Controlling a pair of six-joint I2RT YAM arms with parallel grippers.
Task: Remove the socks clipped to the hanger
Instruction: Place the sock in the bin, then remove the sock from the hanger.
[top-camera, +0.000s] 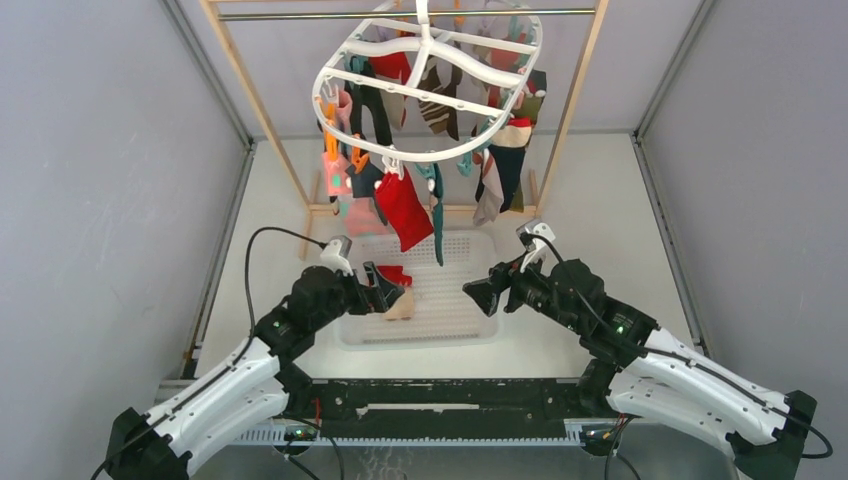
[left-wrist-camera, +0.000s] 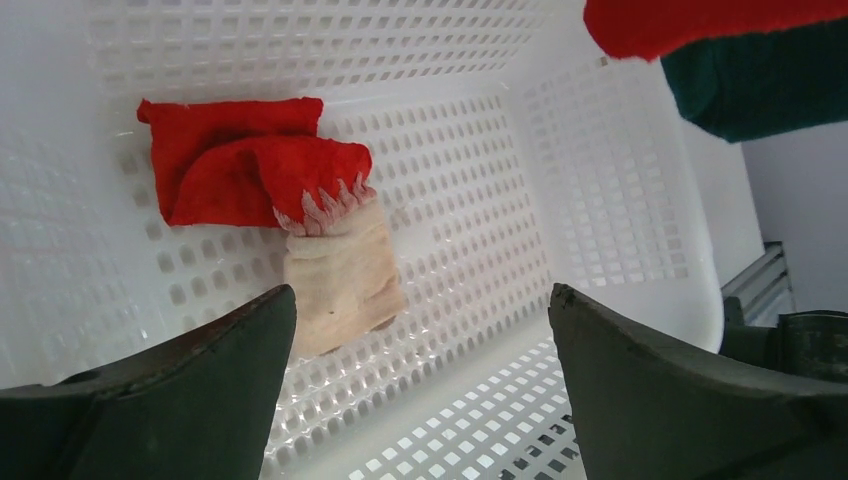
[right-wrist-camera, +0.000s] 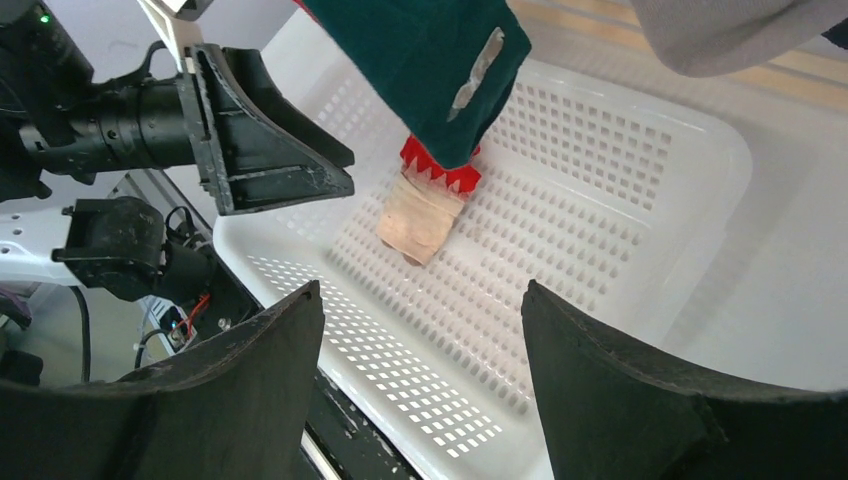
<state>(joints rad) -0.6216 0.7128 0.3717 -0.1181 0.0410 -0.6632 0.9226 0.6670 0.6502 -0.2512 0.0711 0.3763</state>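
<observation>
**Operator:** Where is the hanger?

**Technician:** The hanger (top-camera: 425, 40) hangs inside the wooden rack (top-camera: 255, 100) at the far side of the bench (top-camera: 600, 220). The socks (top-camera: 437, 105) are clipped around the ring and under the crossbars. Red, teal, navy, pink, grey and striped ones are visible.

**Operator:** Which socks hang nearest the arms?

**Technician:** A red sock (top-camera: 403, 210) and, just beside it on the right, a long teal sock (top-camera: 438, 225). Both hang from the near rim of the ring, above the far part of the white mesh basket (top-camera: 450, 310).

**Operator:** What is the state of the left pincer?

**Technician:** The left pincer (top-camera: 385, 288) is spread wide, with nothing between its fingers. It sits over the left part of the basket and points inward. In the left wrist view, the two fingers frame the mesh floor. A red-and-cream sock (left-wrist-camera: 300, 215) lies folded on that floor, at the left side. The right wrist view shows this sock apart from the left pincer.

**Operator:** What is the state of the right pincer?

**Technician:** The right pincer (top-camera: 480, 295) is also spread and grips nothing. It sits at the right edge of the basket and faces the left pincer across it. In the right wrist view, the toe of the teal sock hangs in front of the camera and covers the red end of the sock in the basket. The cream end shows below it. A grey sock fills the upper right corner of that view.

**Operator:** Is either pincer touching a clipped sock?

**Technician:** No. Both are below the ring and apart from the socks on it.
</observation>
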